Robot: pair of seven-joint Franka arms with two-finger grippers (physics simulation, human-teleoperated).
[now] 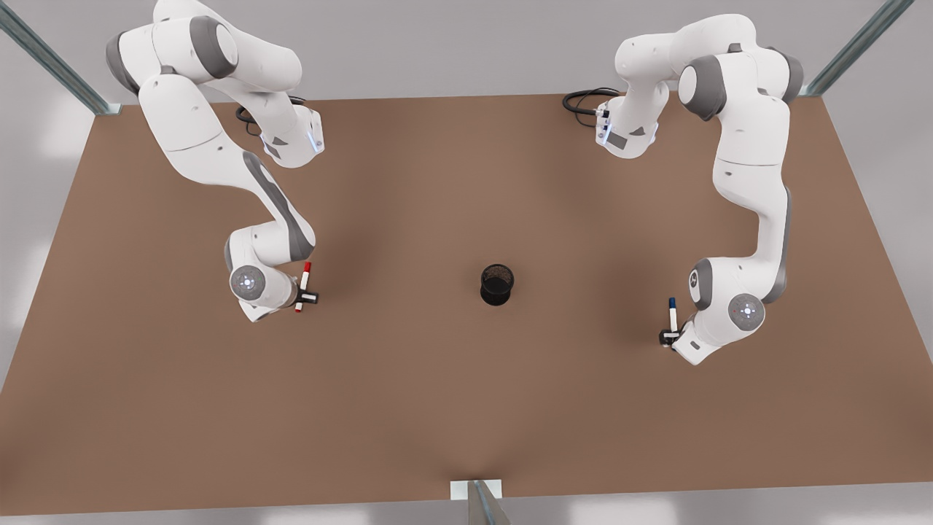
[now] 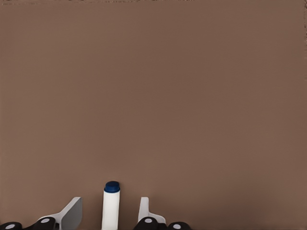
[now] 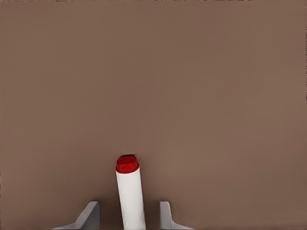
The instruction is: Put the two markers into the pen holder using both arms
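The pen holder (image 1: 497, 284), a small black mesh cup, stands upright mid-table. At the front view's left the red-capped marker (image 1: 304, 281) (image 3: 129, 191) lies on the table. My right gripper (image 1: 307, 297) (image 3: 129, 204) is open and straddles it, with a gap on each side of the barrel. At the front view's right lies the blue-capped marker (image 1: 673, 313) (image 2: 111, 206). My left gripper (image 1: 668, 337) (image 2: 110, 200) is open around its barrel, fingers not touching it. Both markers are well apart from the holder.
The brown table (image 1: 466, 408) spreads wide around the holder. Black cables (image 1: 583, 98) lie near the arm bases at the back. A metal post (image 1: 481, 503) stands at the front edge's middle.
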